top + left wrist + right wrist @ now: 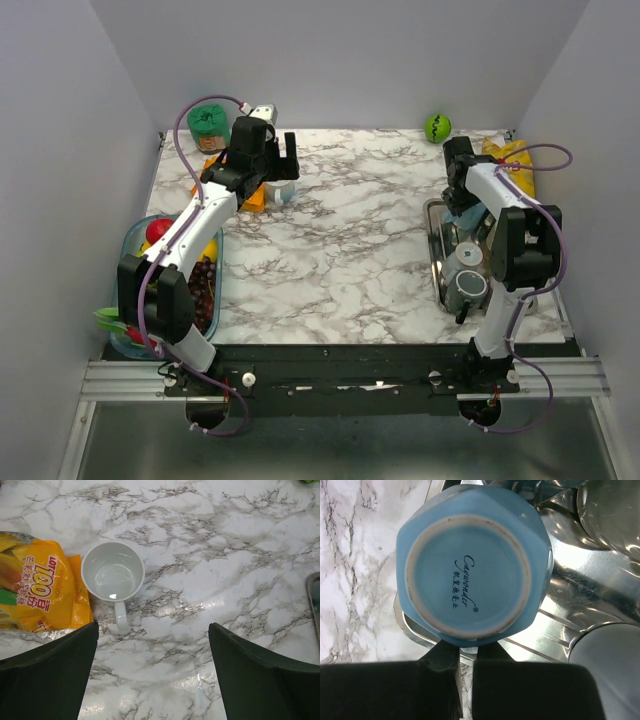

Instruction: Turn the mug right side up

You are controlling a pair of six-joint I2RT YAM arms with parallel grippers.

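We clench our right tool by the upside-down mug.
Only its camera shows the mug's bottom; our left tool hangs open.

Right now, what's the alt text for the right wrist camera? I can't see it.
An upside-down blue mug fills the view, its round base with a printed script logo facing the camera, resting on a shiny metal tray, with the marble tabletop at left. The right gripper is shut at the mug's near edge; whether it holds anything is unclear.
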